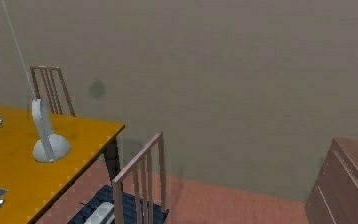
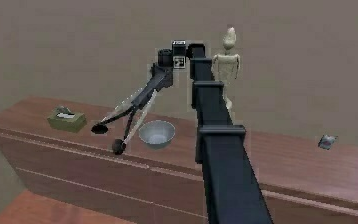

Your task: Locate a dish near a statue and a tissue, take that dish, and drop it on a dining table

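A grey dish (image 2: 157,133) stands on a long wooden sideboard (image 2: 287,165). To its left lies a green tissue box (image 2: 65,120). Behind it, to the right, rises a pale wooden figure statue (image 2: 227,65). My dark arm (image 2: 222,150) reaches up over the sideboard. The gripper (image 2: 109,138) slants down to the left, its thin fingers (image 2: 120,146) ending just left of the dish. It holds nothing. In the forward view an orange dining table (image 1: 82,140) fills the lower left.
On the dining table stands a white curved lamp base (image 1: 49,140). One wooden chair (image 1: 52,90) sits behind the table, another (image 1: 142,180) at its near corner with a blue seat. A wooden cabinet (image 1: 342,180) stands at the right. A small grey item (image 2: 328,141) lies on the sideboard's right end.
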